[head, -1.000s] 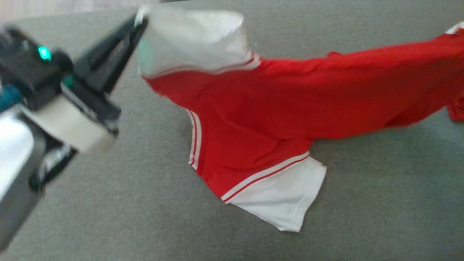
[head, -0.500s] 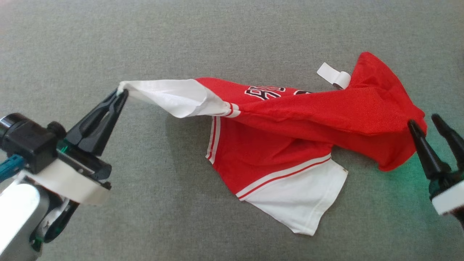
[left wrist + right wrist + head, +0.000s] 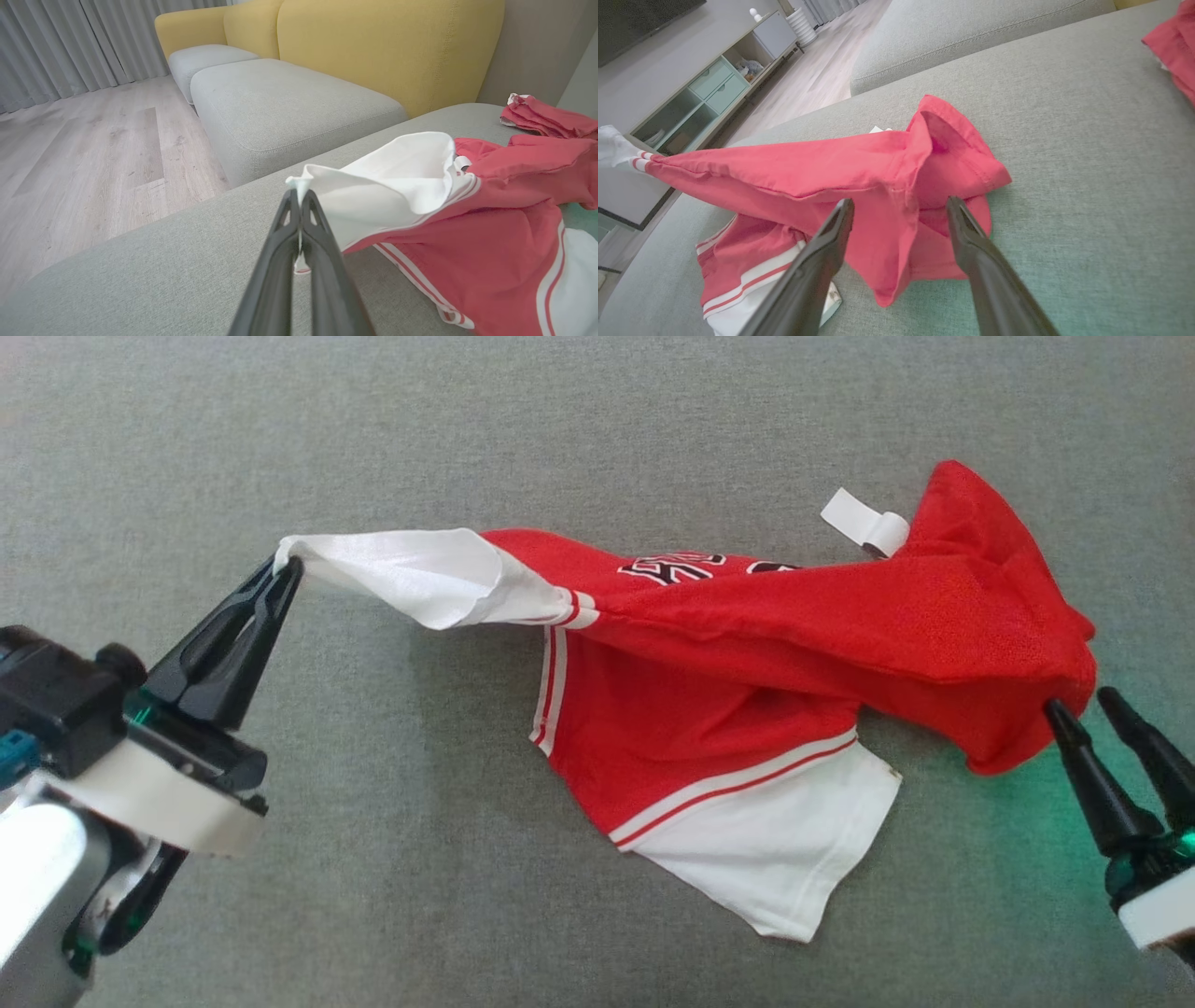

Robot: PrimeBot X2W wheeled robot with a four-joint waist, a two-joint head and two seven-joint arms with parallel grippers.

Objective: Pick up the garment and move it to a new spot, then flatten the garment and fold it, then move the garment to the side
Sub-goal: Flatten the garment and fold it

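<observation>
While the left gripper [image 3: 286, 567] pinches the tip of a white sleeve [image 3: 411, 574], the garment [image 3: 766, 644] is drawn out across the grey cushion [image 3: 280, 896] in the head view. Its left end is lifted; its red body and other sleeve lie flat at the middle. Over on the right, the right gripper [image 3: 1079, 702] has its fingers parted, tips at the near edge of the bunched red cloth, holding nothing.

On to the left wrist view: the left gripper [image 3: 299, 195] is clamped tight on a thin fold of sleeve [image 3: 397, 182], with a yellow sofa back [image 3: 373, 46] and wooden floor [image 3: 93, 163] beyond.

Right wrist view now: the right gripper [image 3: 900, 201] gapes wide, and the red bunch [image 3: 896, 186] sits between and beyond the two tips, not gripped.

The danger here, I'd say: that left hold is only a sliver of cloth, so a hard pull could slip it free. And if the right closes on the whole bunch, it may catch several layers and the garment won't spread flat.

Against half a second ago, the left gripper has drawn the sleeve further left, and the right has dropped back nearer, its tip still overlapping the red.
</observation>
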